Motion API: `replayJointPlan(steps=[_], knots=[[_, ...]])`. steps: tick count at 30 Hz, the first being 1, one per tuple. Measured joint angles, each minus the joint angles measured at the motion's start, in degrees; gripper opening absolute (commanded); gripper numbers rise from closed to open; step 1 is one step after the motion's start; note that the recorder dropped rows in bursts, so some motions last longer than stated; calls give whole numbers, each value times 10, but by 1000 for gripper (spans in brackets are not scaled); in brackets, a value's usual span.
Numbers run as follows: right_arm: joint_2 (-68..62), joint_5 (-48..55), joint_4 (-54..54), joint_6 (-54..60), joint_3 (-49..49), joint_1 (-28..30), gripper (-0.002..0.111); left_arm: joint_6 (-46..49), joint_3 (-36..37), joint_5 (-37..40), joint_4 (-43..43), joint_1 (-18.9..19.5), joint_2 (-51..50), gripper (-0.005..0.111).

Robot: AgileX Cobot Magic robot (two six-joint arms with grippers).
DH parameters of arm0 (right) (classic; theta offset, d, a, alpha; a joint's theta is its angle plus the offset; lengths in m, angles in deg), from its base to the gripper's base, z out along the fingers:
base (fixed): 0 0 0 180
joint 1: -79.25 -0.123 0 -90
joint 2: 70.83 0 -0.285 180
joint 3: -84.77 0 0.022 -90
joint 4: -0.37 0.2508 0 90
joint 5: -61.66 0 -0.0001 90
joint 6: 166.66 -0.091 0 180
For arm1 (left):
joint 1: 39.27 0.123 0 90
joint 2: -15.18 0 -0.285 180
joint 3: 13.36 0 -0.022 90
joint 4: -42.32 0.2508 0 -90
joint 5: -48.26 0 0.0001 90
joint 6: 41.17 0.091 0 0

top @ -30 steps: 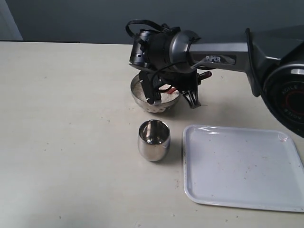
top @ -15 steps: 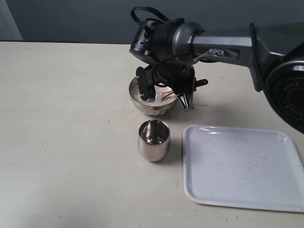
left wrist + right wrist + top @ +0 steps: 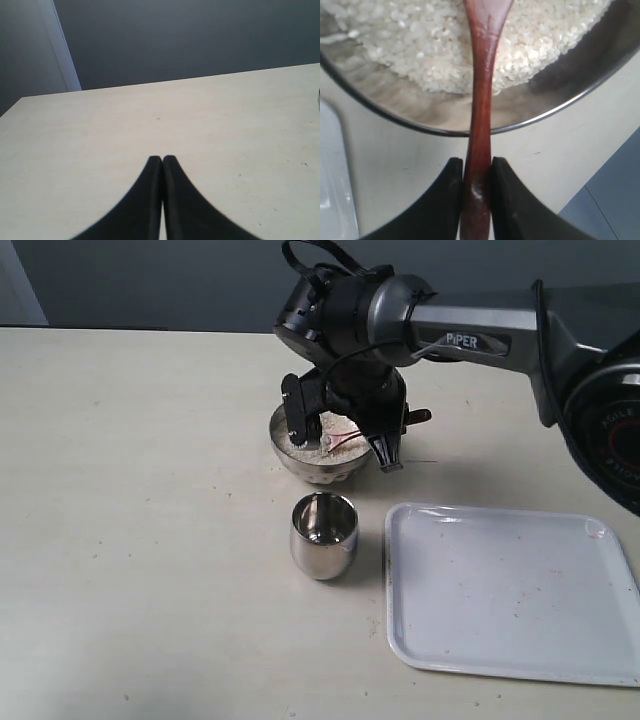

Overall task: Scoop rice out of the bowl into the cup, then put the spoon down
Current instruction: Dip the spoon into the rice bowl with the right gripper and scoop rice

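The bowl (image 3: 318, 462) stands at mid-table with the rice (image 3: 303, 448) in it. My right gripper (image 3: 340, 430) hangs over the bowl and hides much of it. In the right wrist view this gripper (image 3: 477, 162) is shut on the handle of the spoon (image 3: 481, 75). The handle crosses the bowl's rim (image 3: 415, 126), and its upper part lies over the rice (image 3: 420, 45). The spoon's head runs out of view. The cup (image 3: 323, 533) stands upright just in front of the bowl, apart from it. My left gripper (image 3: 162, 159) is shut on nothing above bare table.
A white tray (image 3: 510, 590) lies flat to the right of the cup, close beside it. The right arm (image 3: 480, 340) reaches in from the right over the table's back part. A dark wall runs behind the table.
My right wrist has shifted sideways and turned over the bowl, and more of the rice now shows. The cup and tray have not moved.
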Motion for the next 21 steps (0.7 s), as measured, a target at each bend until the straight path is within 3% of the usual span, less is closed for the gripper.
replayJointPlan(steps=[21], knots=[[32,0,71,17,-1,29,-1,0,0,0,0,0,0,1]])
